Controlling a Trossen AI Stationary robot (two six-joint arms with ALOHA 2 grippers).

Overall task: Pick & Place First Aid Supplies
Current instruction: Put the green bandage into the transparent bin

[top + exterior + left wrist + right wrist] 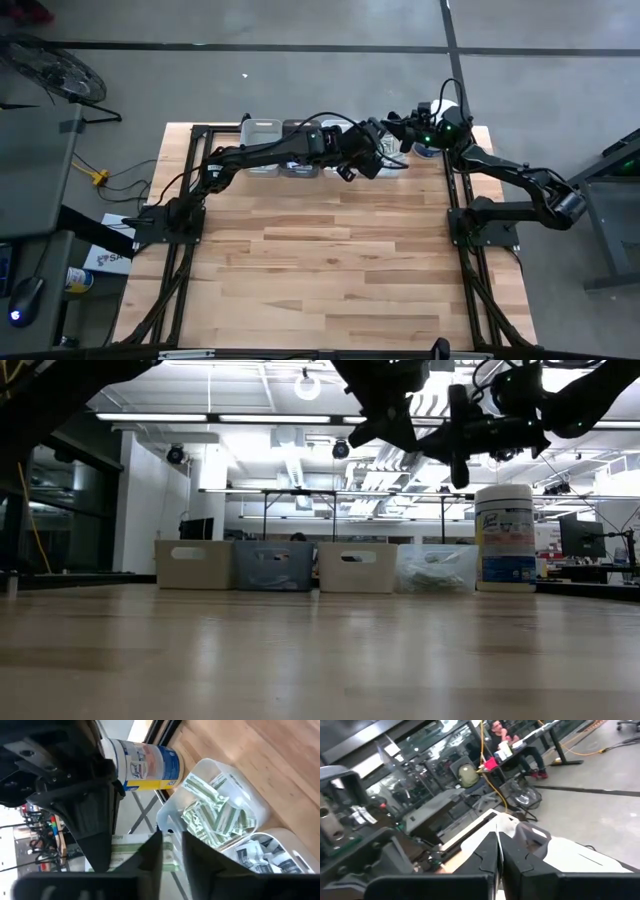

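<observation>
- One wooden desk (330, 260), carrying the white canister (505, 538) with the blue label at its far edge.
- Two dark arms, both raised above the desk beside the canister.
- Four bins (316, 566) in a row, running sideways from the canister; the clear bin (222, 780) stands closest to it.
- Left gripper (172, 855) above the clear bin, just beside the canister; fingers narrowly apart.
- Right gripper (499, 855) right by the canister, up at its lid height, tip to tip with the left one; fingers pressed together, with anything between them hidden.
- Many green-and-white strips (215, 817) heaped in the clear bin.
- White squarish packets (265, 855) with dark marks in the next bin, one further from the canister.
- Single green-and-white packet (122, 855) at the left fingertips, canister behind it; cannot tell which fingers grip it.
</observation>
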